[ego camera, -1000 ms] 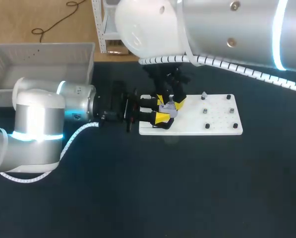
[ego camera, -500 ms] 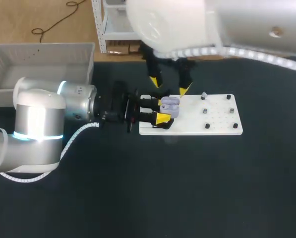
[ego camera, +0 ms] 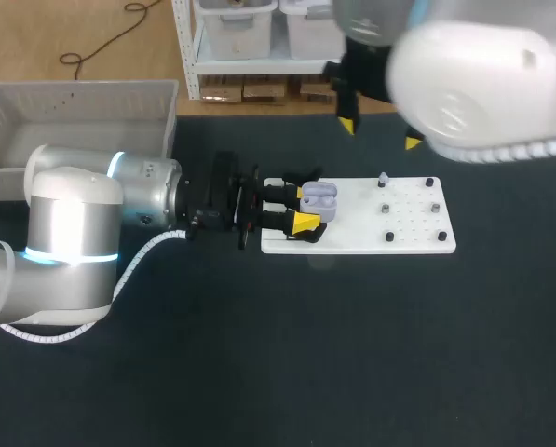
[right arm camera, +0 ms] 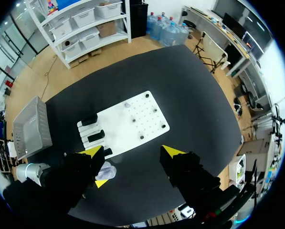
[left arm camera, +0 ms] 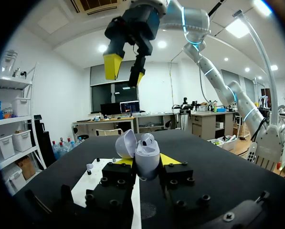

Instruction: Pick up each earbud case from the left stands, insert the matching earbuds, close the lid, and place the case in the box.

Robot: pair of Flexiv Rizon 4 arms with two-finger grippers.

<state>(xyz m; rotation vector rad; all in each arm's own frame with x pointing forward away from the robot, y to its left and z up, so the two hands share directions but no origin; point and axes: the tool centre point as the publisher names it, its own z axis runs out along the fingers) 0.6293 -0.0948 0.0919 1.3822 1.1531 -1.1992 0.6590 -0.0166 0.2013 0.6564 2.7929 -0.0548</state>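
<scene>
While right gripper (right arm camera: 132,152) gapes empty, left gripper (ego camera: 305,207) clamps a lilac earbud case (left arm camera: 147,155) — lid open.

Lighting: bright, even, from overhead.
The white board (ego camera: 389,223) glares against the dark table (ego camera: 352,354); right arm's shell (ego camera: 473,65) near washed out; shadows faint, apparently confined beneath the left gripper (ego camera: 307,207).

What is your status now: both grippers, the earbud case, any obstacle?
Left gripper shut on small lavender plastic earbud case, lid open, earbud visible inside. Right gripper open, empty, high above the white board. Nothing blocking the lid.
</scene>
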